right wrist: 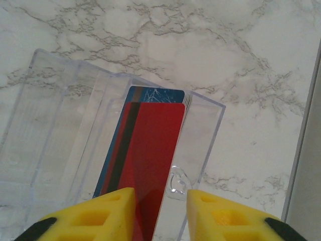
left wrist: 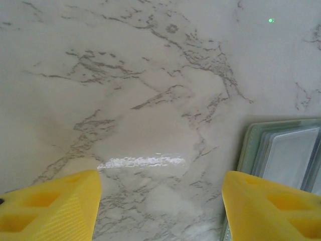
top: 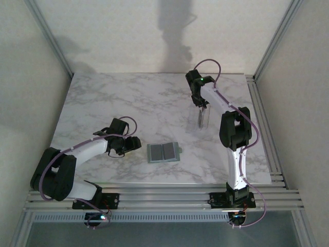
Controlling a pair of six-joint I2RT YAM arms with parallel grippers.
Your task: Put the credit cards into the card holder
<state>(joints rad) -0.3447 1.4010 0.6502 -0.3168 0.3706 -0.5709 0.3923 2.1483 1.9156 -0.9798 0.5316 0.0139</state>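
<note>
Finds the red credit card (right wrist: pixel 150 150), front of a stack standing in a clear box (right wrist: pixel 55 115), reaching between the narrowly parted fingers (right wrist: pixel 215 213) of the right end effector (right wrist: pixel 160 193); cannot tell whether gripped. Places the card holder (top: pixel 164 152), open on the table (top: pixel 128 103), just right of the left end effector (left wrist: pixel 160 181), fingers wide apart. From above, sets box and holder well apart; from the right wrist, picks out a blue card (right wrist: pixel 155 94) behind.

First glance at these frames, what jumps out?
A red card fronts a stack of credit cards in a clear case on the right of the marble table, with the right arm's jaws either side of it. Mid-table, the grey card holder lies open beside the left arm's spread jaws.
</note>
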